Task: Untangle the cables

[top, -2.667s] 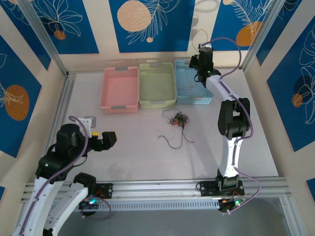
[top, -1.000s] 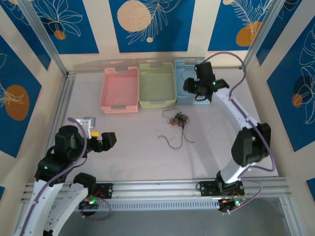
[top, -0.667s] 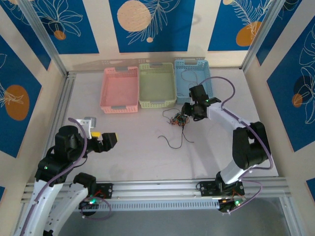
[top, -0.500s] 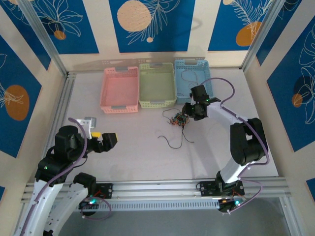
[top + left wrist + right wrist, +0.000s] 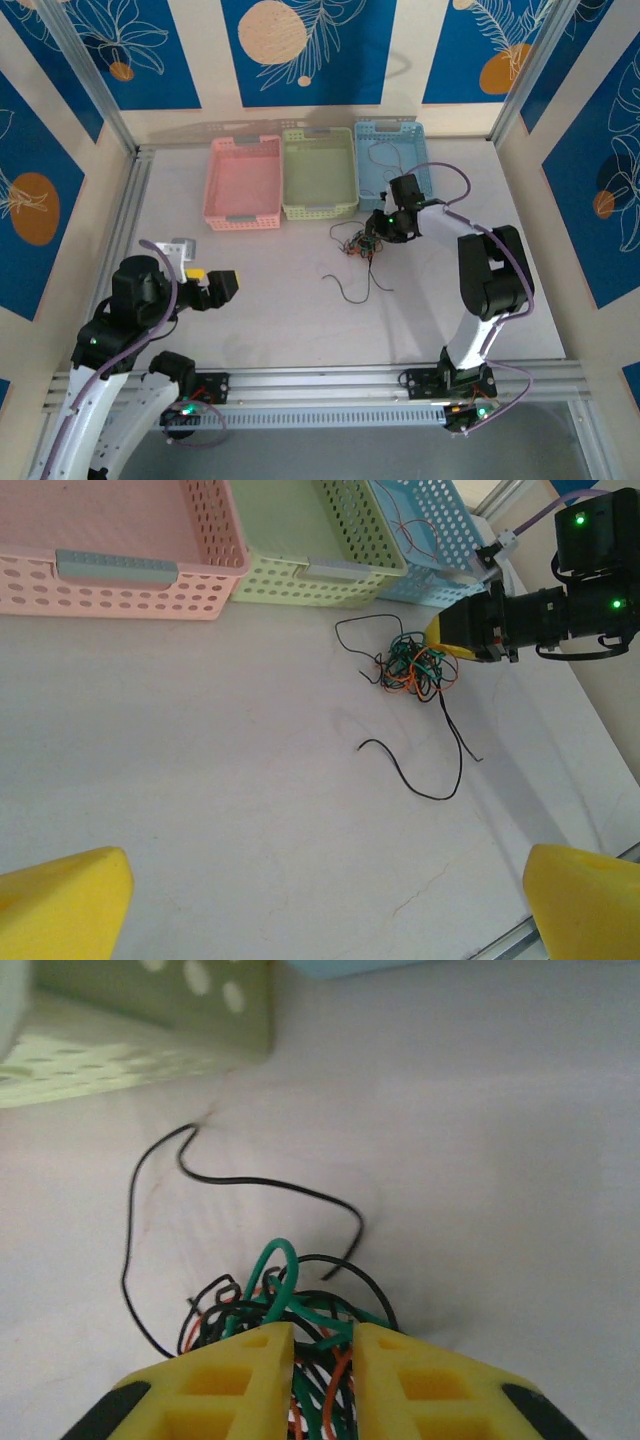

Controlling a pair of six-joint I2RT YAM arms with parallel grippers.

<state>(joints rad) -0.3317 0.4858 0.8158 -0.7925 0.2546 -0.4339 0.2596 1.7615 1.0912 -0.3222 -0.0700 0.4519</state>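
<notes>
- cables point(image 5: 362, 243) point(image 5: 415, 667) point(image 5: 290, 1300): one knot on table point(image 5: 280, 310), just off green basket's point(image 5: 319, 172) near right corner.
- right gripper point(image 5: 323, 1345) point(image 5: 378, 232): fingers narrow, green and orange strands caught between.
- left gripper point(image 5: 320, 900) point(image 5: 215, 285): fingers wide, well apart from basket.

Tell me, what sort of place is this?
Probably a robot test booth: left arm and right arm bolted to a walled table, pink basket, green basket, blue basket, a tangle of cables.
</notes>
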